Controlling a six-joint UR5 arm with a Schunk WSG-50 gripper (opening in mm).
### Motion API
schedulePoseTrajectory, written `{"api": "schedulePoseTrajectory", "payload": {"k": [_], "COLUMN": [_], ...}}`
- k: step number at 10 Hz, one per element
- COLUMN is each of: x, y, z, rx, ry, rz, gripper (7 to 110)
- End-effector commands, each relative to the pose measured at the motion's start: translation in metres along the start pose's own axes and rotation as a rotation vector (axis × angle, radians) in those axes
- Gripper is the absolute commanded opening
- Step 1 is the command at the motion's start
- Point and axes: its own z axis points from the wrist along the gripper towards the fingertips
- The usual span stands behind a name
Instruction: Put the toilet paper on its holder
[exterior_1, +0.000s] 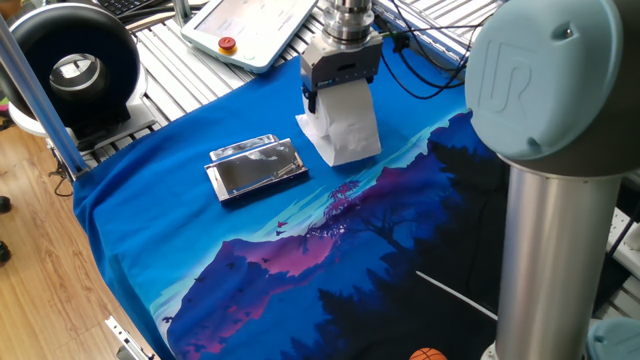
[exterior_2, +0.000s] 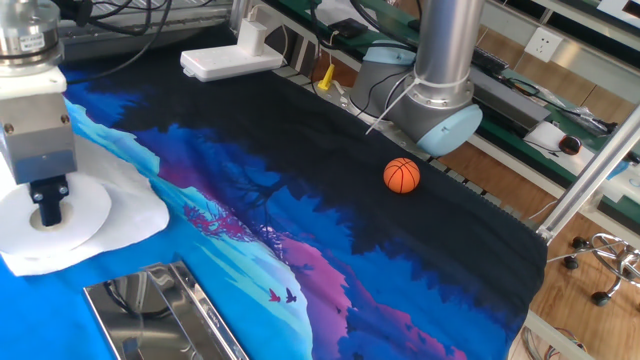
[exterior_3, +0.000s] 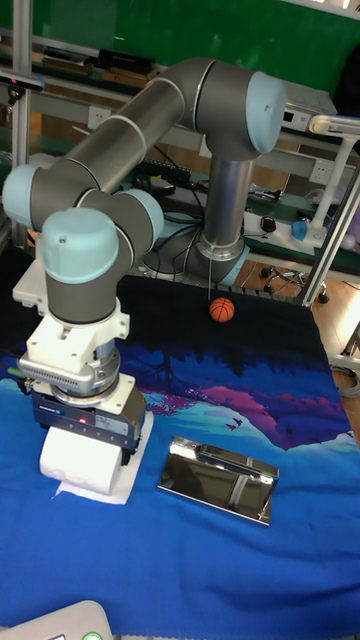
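The toilet paper (exterior_1: 352, 130) lies on its side on the blue cloth, with a loose sheet spread under it (exterior_2: 130, 225). My gripper (exterior_1: 322, 98) sits directly on top of the roll. One dark finger (exterior_2: 48, 205) is at one end of the hollow core, and the other finger (exterior_1: 308, 99) is at the opposite end, so the jaws are closed across the roll's length. The holder (exterior_1: 258, 167), a shiny silver rectangle, lies flat on the cloth a short way from the roll, apart from it. In the tall fixed view the roll (exterior_3: 75, 460) is left of the holder (exterior_3: 220, 478).
A small orange basketball (exterior_2: 401, 175) lies near the robot's base column (exterior_2: 440, 100). A white pendant with a red button (exterior_1: 250, 25) lies beyond the cloth behind the roll. A black round device (exterior_1: 75, 65) stands at the table's corner. A white block (exterior_2: 230, 58) rests at the cloth's far edge.
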Motion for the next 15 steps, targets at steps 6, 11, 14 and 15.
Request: {"api": "schedulePoseTrajectory", "payload": {"k": [6, 11, 14, 15], "x": [-0.004, 0.003, 0.009, 0.009], "y": [0.006, 0.01, 0.007, 0.004], "z": [-0.003, 0.001, -0.003, -0.005], "rx": [-0.05, -0.055, -0.049, -0.034], "ry": [-0.015, 0.016, 0.036, 0.041], "rz": [-0.083, -0.133, -0.129, -0.12], "gripper": [22, 44, 66, 66]}}
